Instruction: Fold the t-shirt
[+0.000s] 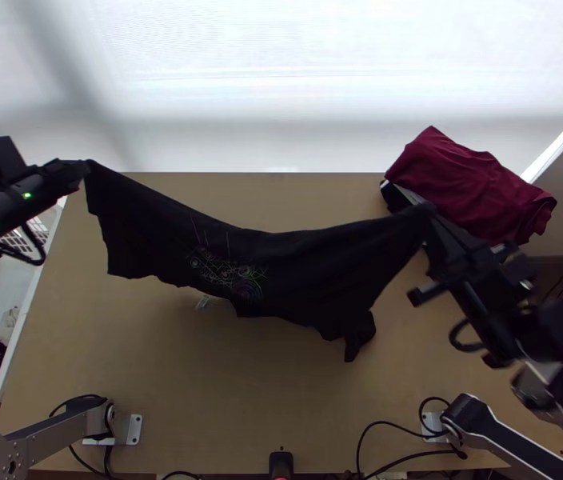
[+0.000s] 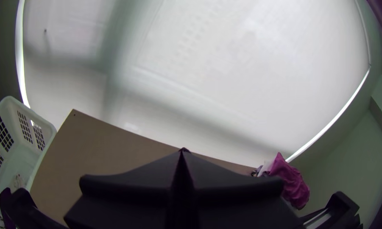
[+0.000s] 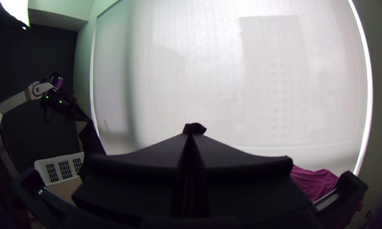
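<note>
A black t-shirt with a colourful line print hangs stretched between both grippers in the top view, sagging in the middle, its lower edge uneven. At the upper left, my left gripper is shut on one upper corner. My right gripper holds the opposite corner at right of centre. In the left wrist view, the fingers of the left gripper meet, with a dark bit of cloth at their tips. The right gripper is likewise closed in the right wrist view, a dark lump of shirt poking out beyond its tips.
A dark red cloth lies heaped at the table's far right corner, beside the right arm. Along the left edge stands a white basket with dark and pale cloth inside. Bare table lies between the arm bases.
</note>
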